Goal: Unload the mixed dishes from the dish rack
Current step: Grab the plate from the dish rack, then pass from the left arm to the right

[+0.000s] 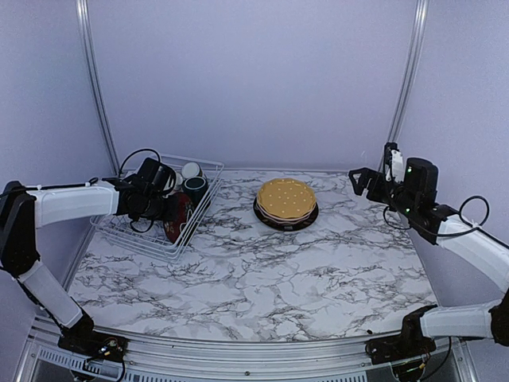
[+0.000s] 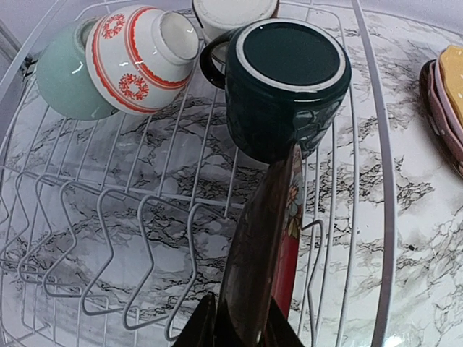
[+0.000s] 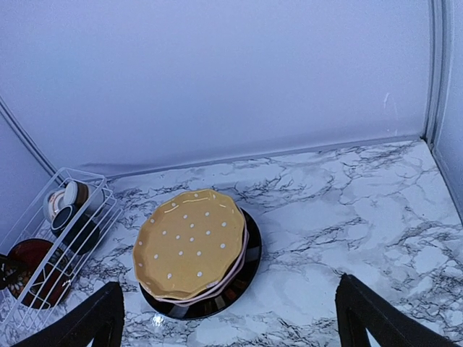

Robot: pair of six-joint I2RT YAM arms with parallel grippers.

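Observation:
The white wire dish rack [image 1: 139, 245] stands at the left. My left gripper [image 1: 169, 212] reaches into it, shut on the rim of the dark red floral plate [image 2: 264, 238], which stands on edge between the prongs; the gripper [image 2: 242, 331] grips its near edge. Behind the plate in the rack are an upside-down dark teal mug [image 2: 289, 79], a white cup with red pattern [image 2: 141, 58], a pale green bowl [image 2: 61, 72] and another pale cup [image 2: 231, 11]. A scalloped orange-yellow dotted plate [image 3: 189, 242] tops a pink plate and a black plate [image 3: 246, 278] at the table's middle back. My right gripper [image 1: 370, 181] is open, empty, raised at the right.
The rack's right rim wire [image 2: 383, 217] runs beside the red plate. The plate stack [image 1: 285, 200] sits just right of the rack on the marble table. Purple walls and metal posts enclose the back and sides.

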